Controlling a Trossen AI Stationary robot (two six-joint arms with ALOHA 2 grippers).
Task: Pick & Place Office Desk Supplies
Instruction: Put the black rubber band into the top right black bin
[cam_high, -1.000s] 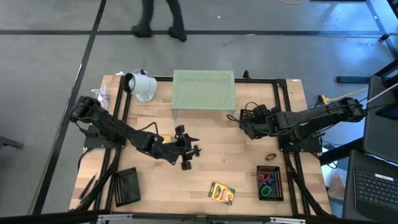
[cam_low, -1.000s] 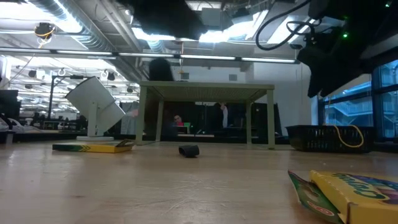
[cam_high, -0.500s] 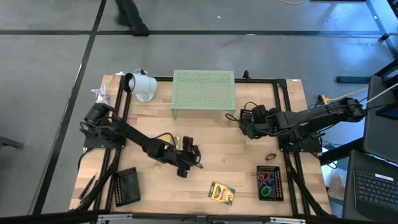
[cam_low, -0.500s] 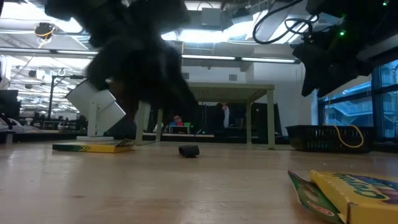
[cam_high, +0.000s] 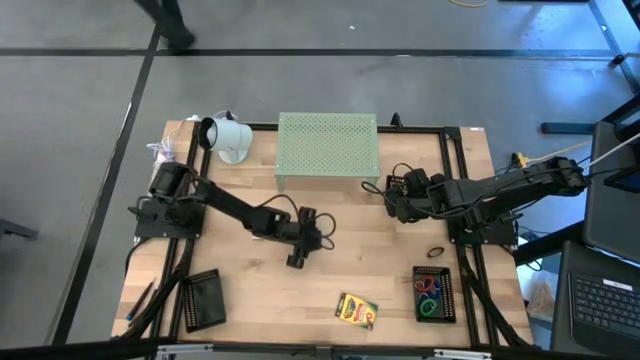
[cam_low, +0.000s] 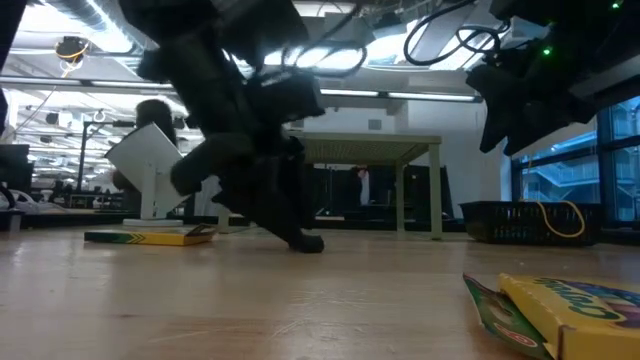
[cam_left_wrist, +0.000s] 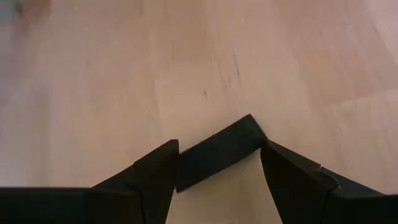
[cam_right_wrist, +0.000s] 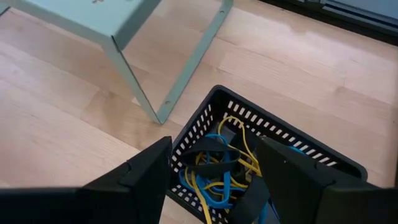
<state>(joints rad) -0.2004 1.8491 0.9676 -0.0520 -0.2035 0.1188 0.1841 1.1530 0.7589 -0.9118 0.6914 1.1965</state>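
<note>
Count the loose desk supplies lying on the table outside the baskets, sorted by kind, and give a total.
Crayon boxes: 2
Small black clip: 1
Dark band loop: 1
Total: 4

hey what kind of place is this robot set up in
Probably a robotics lab or workshop in an open industrial hall. A pale wooden table in a black metal frame stands on grey concrete floor marked with dark lines; the low view shows exposed ceiling ducts and benches behind, and a laptop keyboard sits alongside.
</note>
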